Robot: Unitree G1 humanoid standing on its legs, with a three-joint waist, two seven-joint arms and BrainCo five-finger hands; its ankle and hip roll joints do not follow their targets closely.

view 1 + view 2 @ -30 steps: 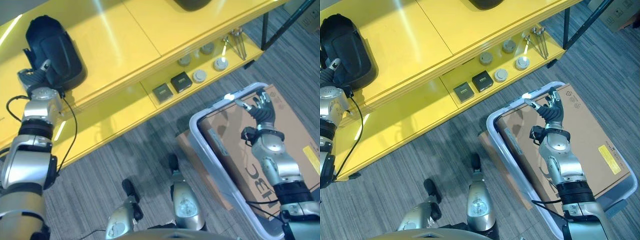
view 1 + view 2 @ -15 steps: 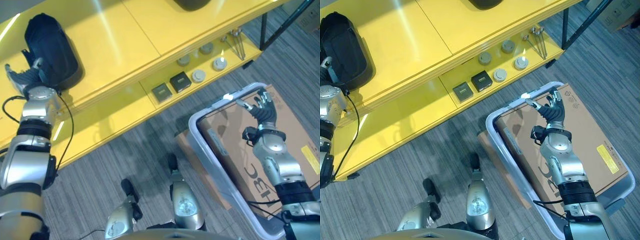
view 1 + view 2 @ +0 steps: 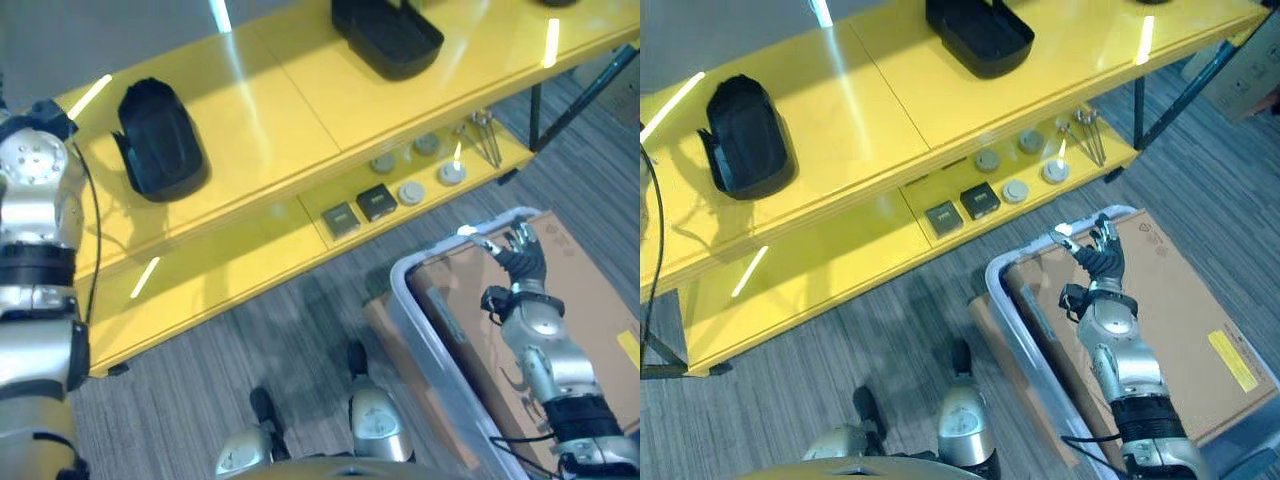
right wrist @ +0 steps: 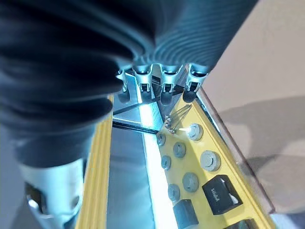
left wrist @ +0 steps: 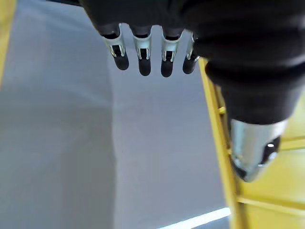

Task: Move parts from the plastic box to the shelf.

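Observation:
A black moulded part [image 3: 160, 140] lies by itself on the yellow shelf's top board [image 3: 290, 100], toward the left. My left hand [image 5: 144, 59] is off the shelf's left end with straight fingers and nothing in it, facing a grey wall. The clear plastic box [image 3: 420, 310] stands on the floor at the lower right and holds a large cardboard box [image 3: 1200, 300]. My right hand [image 3: 522, 262] hovers over the box's far corner, fingers spread and empty; the right wrist view also shows its fingers [image 4: 164, 83] relaxed.
A second black tray [image 3: 388, 38] sits further right on the top board. On the lower board are two black square parts [image 3: 377, 201], several round discs [image 3: 411, 192] and metal rods [image 3: 487, 140]. A black shelf leg [image 3: 575, 85] stands at the right. Grey carpet lies in front.
The camera has moved, showing more of the shelf. My left hand has let go of the black part and drawn away to the left. The right hand keeps its place over the box.

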